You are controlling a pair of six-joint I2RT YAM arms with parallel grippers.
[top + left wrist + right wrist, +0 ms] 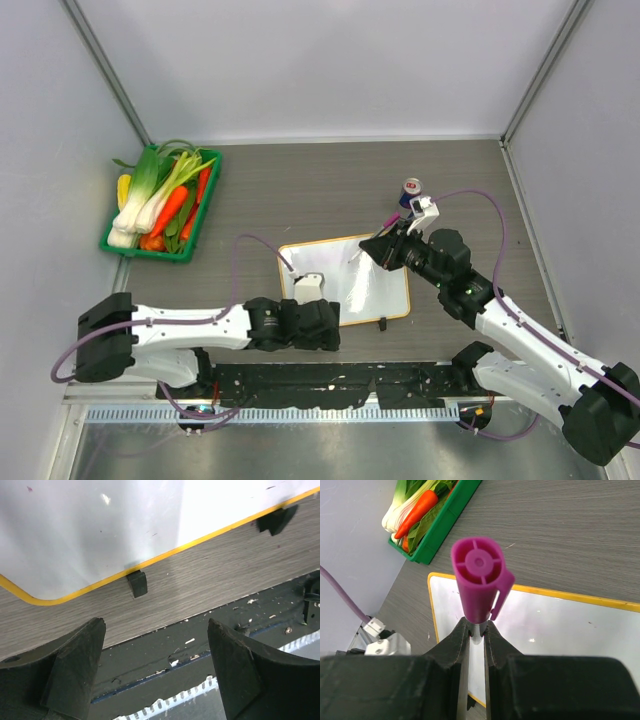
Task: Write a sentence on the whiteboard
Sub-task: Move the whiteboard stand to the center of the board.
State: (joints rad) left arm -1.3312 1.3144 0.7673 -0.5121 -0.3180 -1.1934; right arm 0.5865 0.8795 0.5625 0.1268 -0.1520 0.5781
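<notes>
The surface (pixel 300 190) is grey-brown with a wood grain, and pale grey walls (pixel 320 60) close it on three sides, with thin metal posts (pixel 107 70) in the back corners. The whiteboard (pixel 345 282) lies flat in the middle of the surface, close to the arm bases. Its orange frame goes all around, and its two black clip feet (pixel 136 584) sit on the long edge nearest to the bases.

The left gripper (pixel 160 672) hovers just over this near edge, and its jaws stand wide apart with nothing between them. The right gripper (pixel 388 248) is above the far right corner of the board. Its jaws are narrow and hold a marker (pixel 480 580) with a magenta cap.

A green tray (pixel 144 252) with carrots and leafy vegetables stands at the far left, well apart from the board. A drink can (pixel 412 189) stands upright just behind the right gripper.
</notes>
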